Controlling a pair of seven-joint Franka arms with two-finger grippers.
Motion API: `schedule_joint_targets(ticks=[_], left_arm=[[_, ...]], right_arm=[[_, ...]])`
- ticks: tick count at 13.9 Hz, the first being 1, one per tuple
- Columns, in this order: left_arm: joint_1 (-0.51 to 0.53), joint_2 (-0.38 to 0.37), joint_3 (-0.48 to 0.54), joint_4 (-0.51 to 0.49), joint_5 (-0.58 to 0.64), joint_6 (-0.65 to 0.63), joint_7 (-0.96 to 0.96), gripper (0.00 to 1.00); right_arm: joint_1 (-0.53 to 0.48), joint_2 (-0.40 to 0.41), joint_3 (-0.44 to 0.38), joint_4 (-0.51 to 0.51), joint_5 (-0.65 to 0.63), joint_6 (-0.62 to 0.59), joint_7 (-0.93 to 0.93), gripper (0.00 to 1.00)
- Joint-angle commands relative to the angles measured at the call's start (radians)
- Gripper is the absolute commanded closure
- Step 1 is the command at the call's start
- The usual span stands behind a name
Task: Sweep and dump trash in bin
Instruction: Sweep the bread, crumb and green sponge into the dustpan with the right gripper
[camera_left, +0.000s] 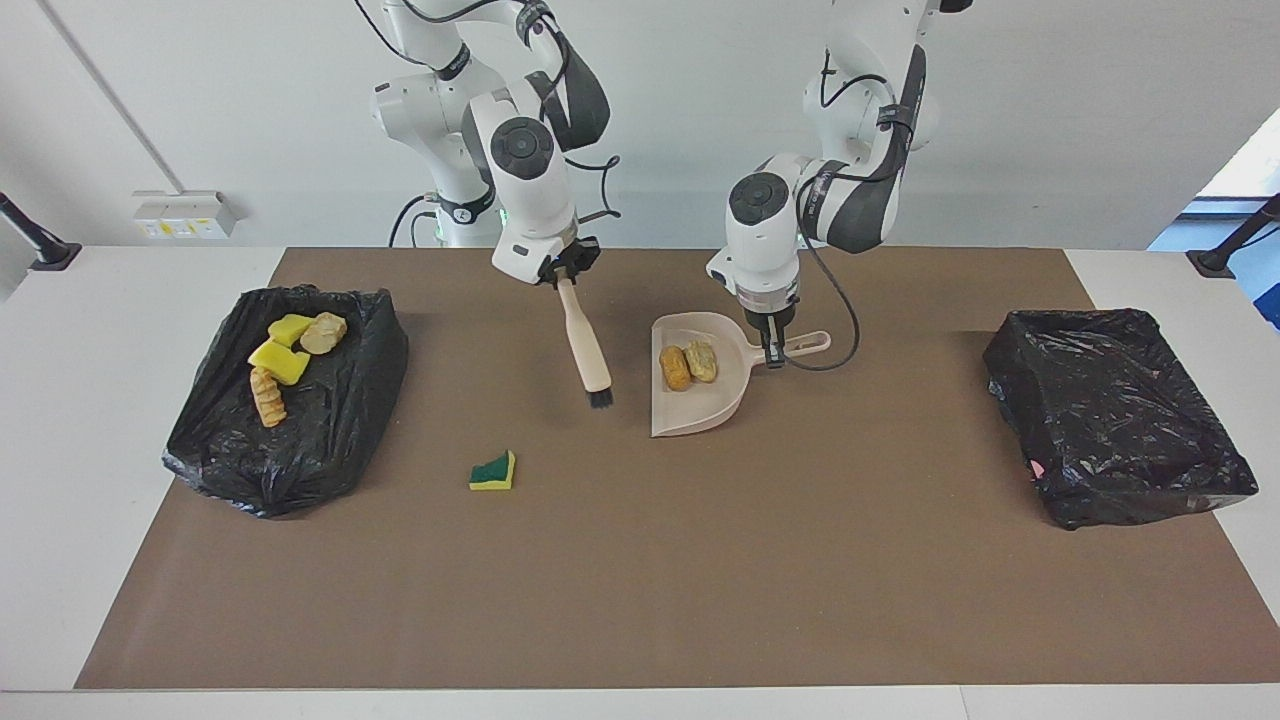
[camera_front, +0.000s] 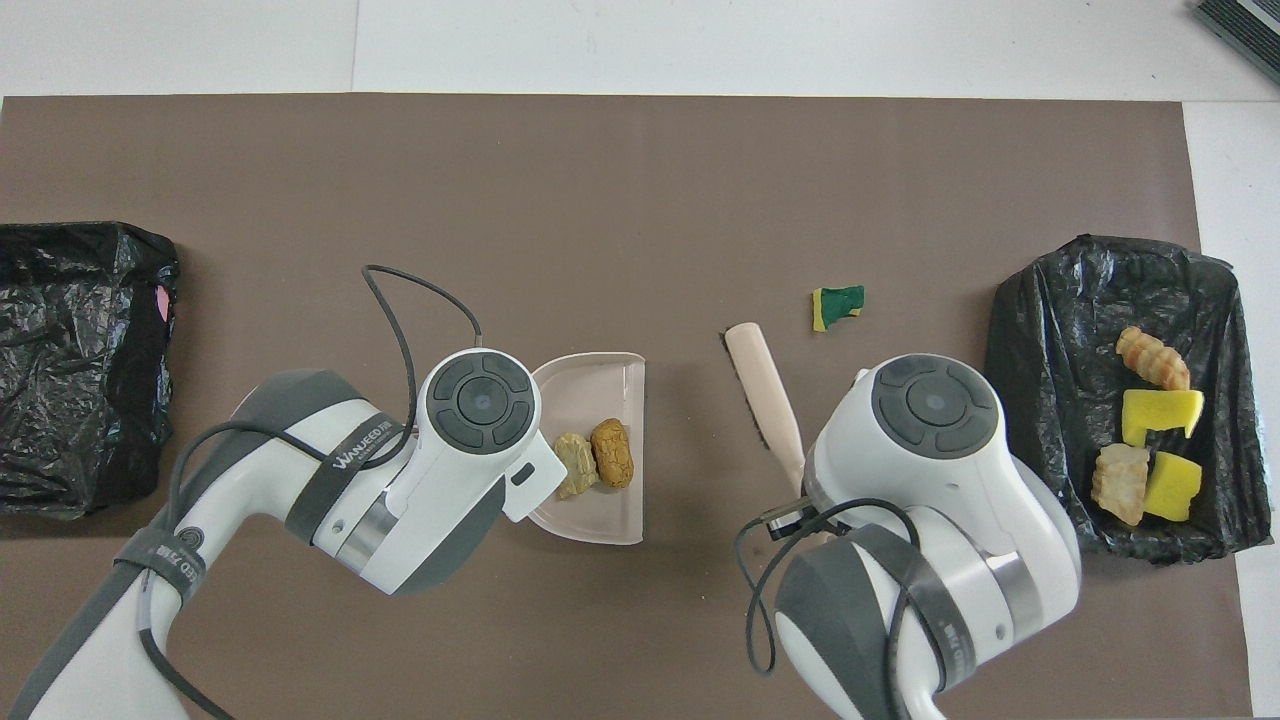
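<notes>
Two tan bread-like lumps of trash (camera_left: 688, 364) (camera_front: 596, 458) lie in the beige dustpan (camera_left: 700, 405) (camera_front: 592, 380). My left gripper (camera_left: 772, 352) is shut on the dustpan's handle (camera_left: 808, 344). My right gripper (camera_left: 562, 275) is shut on the beige hand brush (camera_left: 583, 345) (camera_front: 762, 388), which hangs bristles-down beside the pan, toward the right arm's end. A green-and-yellow sponge piece (camera_left: 493, 470) (camera_front: 838, 305) lies alone on the mat, farther from the robots than the brush. The black-lined bin (camera_left: 340, 440) (camera_front: 1040, 330) at the right arm's end holds yellow sponge pieces (camera_left: 281, 360) and tan lumps (camera_left: 267, 396).
A second black-lined bin (camera_left: 1115, 415) (camera_front: 80, 360) stands at the left arm's end. A brown mat (camera_left: 700, 560) covers the table. A cable (camera_front: 410, 300) loops from the left wrist over the mat.
</notes>
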Motion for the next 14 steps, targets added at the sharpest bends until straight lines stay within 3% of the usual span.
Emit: schedule_joint_targets(ticks=[1, 4, 8, 10, 14], left_arm=[[0.006, -0.026, 0.004, -0.039, 0.014, 0.016, 0.012, 1.0], [0.006, -0.026, 0.004, -0.039, 0.014, 0.016, 0.013, 1.0], [0.008, -0.026, 0.004, -0.038, 0.013, 0.016, 0.01, 1.0], [0.008, -0.023, 0.004, -0.036, 0.013, 0.017, 0.01, 1.0], [0.01, -0.026, 0.005, -0.037, 0.013, 0.01, 0.01, 1.0]], right_arm=[[-0.093, 0.126, 0.014, 0.118, -0.237, -0.014, -0.098, 1.0], [-0.15, 0.242, 0.014, 0.241, -0.446, -0.005, -0.117, 1.0], [-0.203, 0.331, 0.014, 0.25, -0.481, 0.092, -0.114, 1.0], [-0.205, 0.336, 0.018, 0.224, -0.442, 0.074, -0.119, 1.0], [-0.144, 0.299, 0.046, 0.174, -0.151, -0.026, -0.157, 1.0]])
